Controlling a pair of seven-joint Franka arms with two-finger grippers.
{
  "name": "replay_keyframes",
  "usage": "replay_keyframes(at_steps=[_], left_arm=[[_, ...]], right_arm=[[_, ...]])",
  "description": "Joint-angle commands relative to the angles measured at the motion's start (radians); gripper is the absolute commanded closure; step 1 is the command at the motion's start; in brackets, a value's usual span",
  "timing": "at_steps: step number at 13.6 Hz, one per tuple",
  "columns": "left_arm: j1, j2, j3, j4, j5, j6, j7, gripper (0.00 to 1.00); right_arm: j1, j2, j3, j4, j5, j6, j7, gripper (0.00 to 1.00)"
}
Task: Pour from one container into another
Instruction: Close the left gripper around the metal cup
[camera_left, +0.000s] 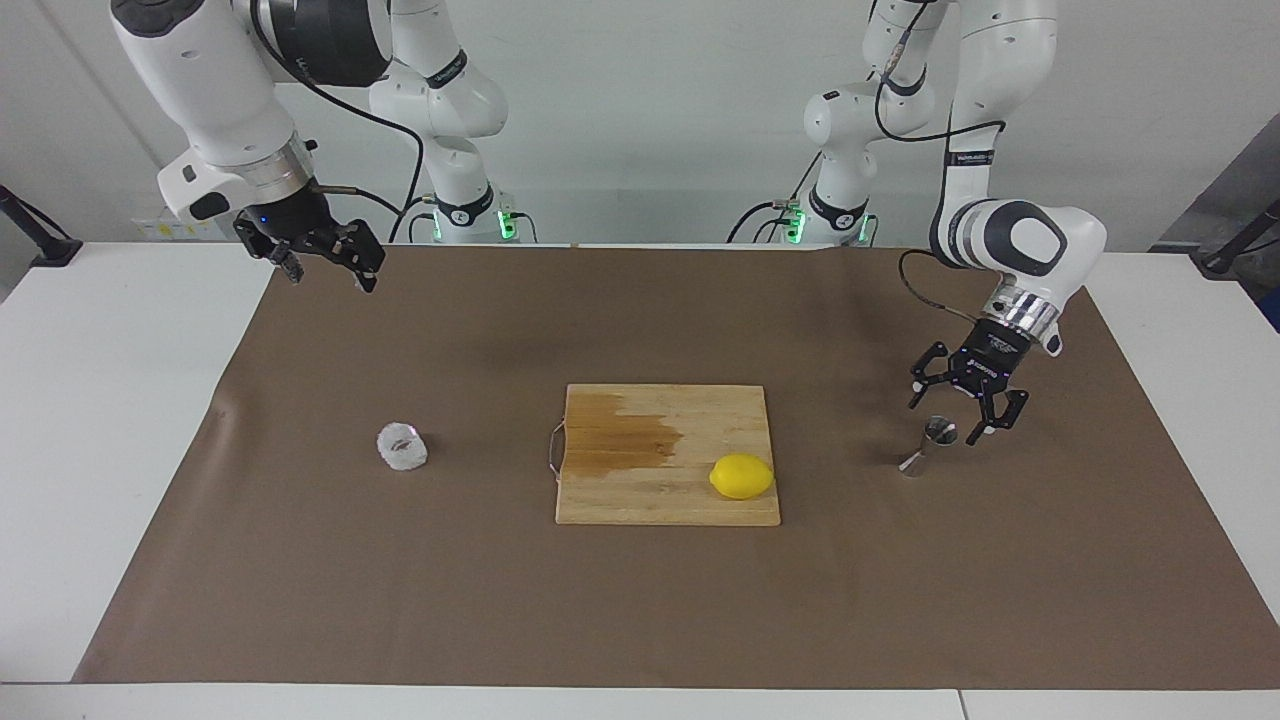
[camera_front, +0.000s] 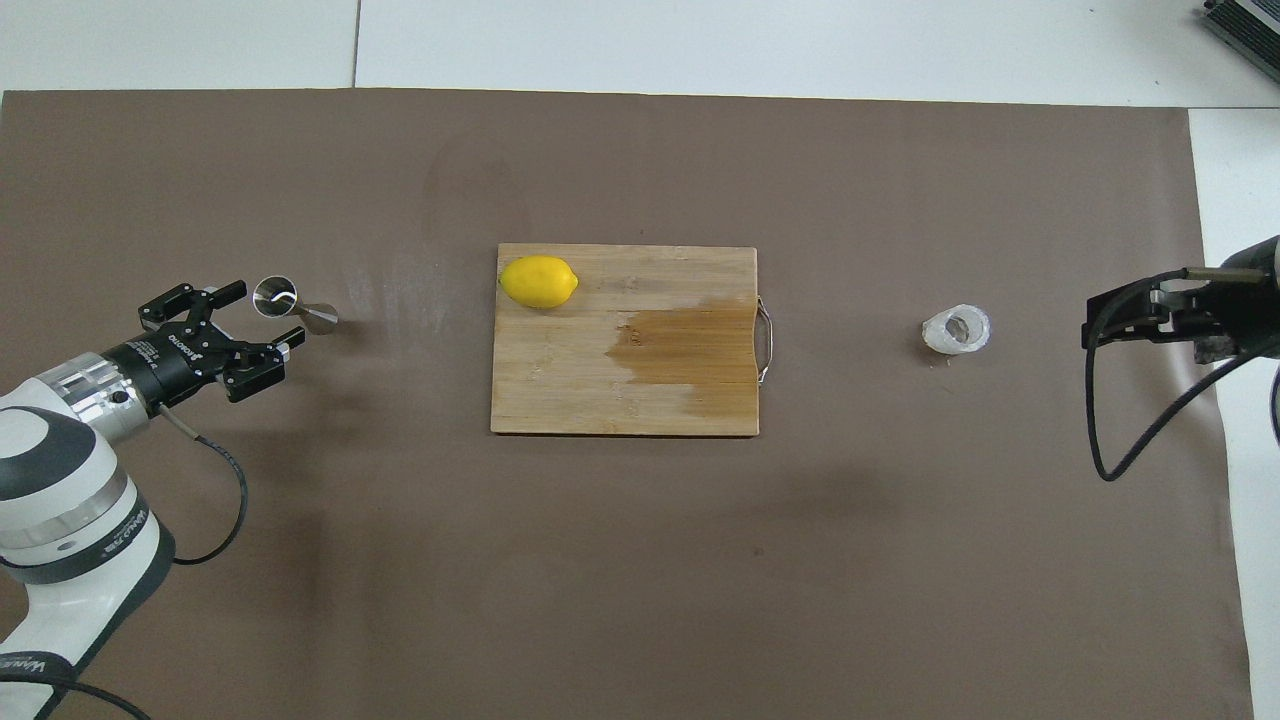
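The steel hourglass jigger (camera_left: 930, 445) (camera_front: 290, 305) stands upright on the brown mat toward the left arm's end of the table. My left gripper (camera_left: 945, 420) (camera_front: 268, 315) hangs open right beside it, tilted down, its fingertips at either side of the jigger's rim without gripping. The small whitish frosted cup (camera_left: 402, 447) (camera_front: 957, 331) sits on the mat toward the right arm's end. My right gripper (camera_left: 330, 280) (camera_front: 1090, 320) waits open and empty, raised over the mat's edge at its own end, well apart from the cup.
A wooden cutting board (camera_left: 650, 495) (camera_front: 620, 400) with a dark wet patch lies mid-table between cup and jigger. A yellow lemon (camera_left: 742, 476) (camera_front: 539, 281) rests on the board's corner farthest from the robots, toward the jigger. White table borders the mat.
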Motion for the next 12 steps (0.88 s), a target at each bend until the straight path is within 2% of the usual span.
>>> replay_keyframes(at_steps=[1,4,10,12], left_arm=[[-0.013,0.014,0.001,0.004,-0.076,0.036,0.05,0.0],[-0.013,0.021,0.001,0.004,-0.151,0.036,0.097,0.0],[-0.036,0.021,-0.002,0.013,-0.225,0.055,0.114,0.0],[-0.036,0.023,-0.002,0.015,-0.227,0.056,0.114,0.1]], right_arm=[[-0.014,-0.009,0.005,-0.002,0.022,-0.006,-0.017,0.0],[-0.014,-0.009,0.005,-0.002,0.022,-0.006,-0.017,0.0],[-0.014,-0.009,0.005,-0.002,0.022,-0.006,-0.017,0.0],[-0.014,-0.009,0.005,-0.002,0.022,-0.006,-0.017,0.0]])
